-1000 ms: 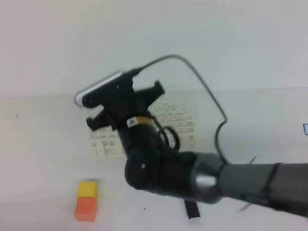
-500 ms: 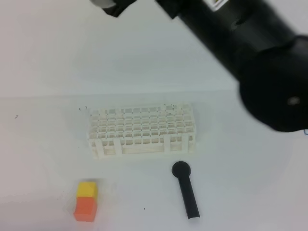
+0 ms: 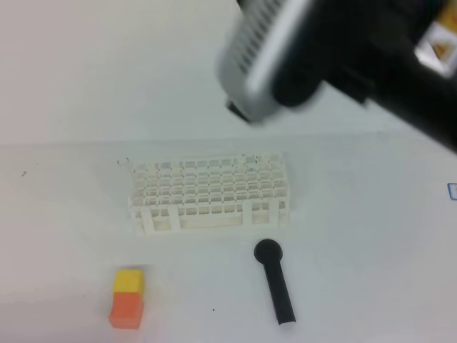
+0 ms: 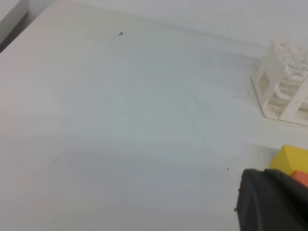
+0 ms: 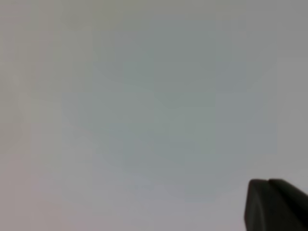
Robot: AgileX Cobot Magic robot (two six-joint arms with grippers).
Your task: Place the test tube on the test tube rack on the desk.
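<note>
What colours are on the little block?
Yellow above orange, clearest in the exterior high view.

My right arm (image 3: 357,57) raised high and close to the overhead camera, blurred, filling the upper right, its claw (image 5: 274,204) shut, only a dark tip showing, my left claw (image 4: 272,199) shut, low.

White plastic test tube rack (image 3: 209,194), seemingly matt desk (image 3: 64,236)
</note>
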